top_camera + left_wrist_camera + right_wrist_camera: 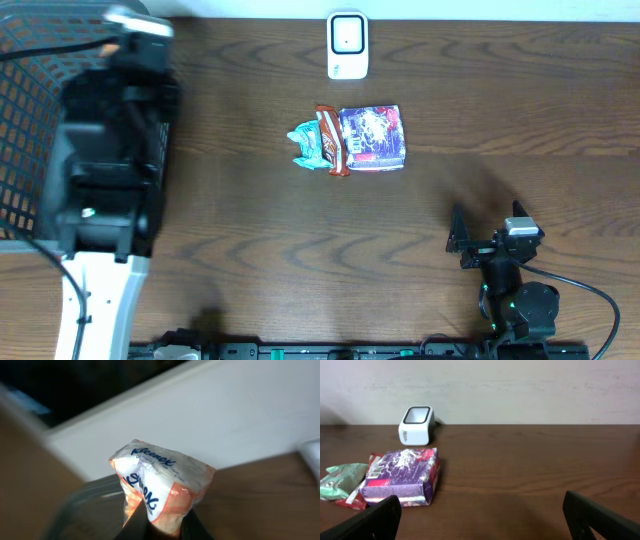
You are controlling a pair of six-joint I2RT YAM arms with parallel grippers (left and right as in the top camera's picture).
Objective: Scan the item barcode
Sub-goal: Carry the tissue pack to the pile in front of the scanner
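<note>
- Table (250,250): dark brown wood grain, flat, backed by a pale wall at 12 o'clock.
- Scanner (347,45): white, dark-rimmed window, standing at 12 o'clock near the far edge, apart from the other goods.
- Box (373,138): purple and red, lying flat just past centre toward 12 o'clock.
- Wrapper (330,140): red, touching the box at its 9 o'clock side.
- Packet (306,150): green, crumpled, touching the wrapper at its 9 o'clock.
- Basket (25,120): grey mesh, at the 9 to 10 o'clock edge, running out of frame; its footing cannot be told.
</note>
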